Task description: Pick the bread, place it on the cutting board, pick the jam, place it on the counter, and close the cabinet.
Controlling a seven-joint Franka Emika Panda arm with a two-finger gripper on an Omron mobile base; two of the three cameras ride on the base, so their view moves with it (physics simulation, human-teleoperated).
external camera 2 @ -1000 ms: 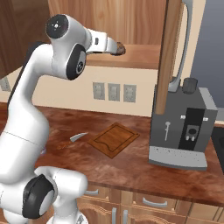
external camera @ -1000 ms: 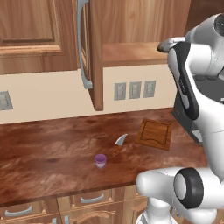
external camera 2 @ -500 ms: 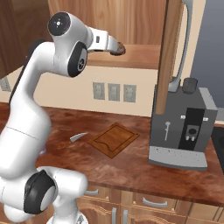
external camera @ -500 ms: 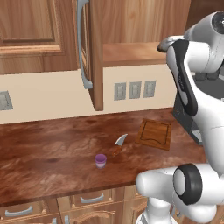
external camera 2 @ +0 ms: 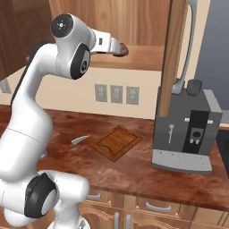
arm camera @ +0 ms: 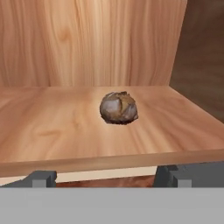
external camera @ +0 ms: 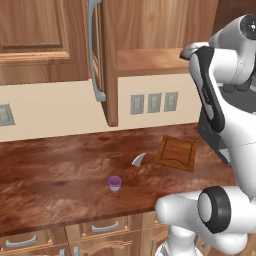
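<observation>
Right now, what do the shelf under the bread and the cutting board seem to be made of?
The shelf looks like pale matte wood, with long grain streaks. The cutting board looks like darker brown wood with a dark groove inside its edge. The bread looks crusty.

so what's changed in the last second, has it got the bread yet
Not yet. The arm has crept slightly nearer the open cabinet shelf; the gripper is at its front edge, fingers apart and empty. The bread sits untouched on the shelf. The jam, knife and cutting board haven't moved on the counter.
</observation>
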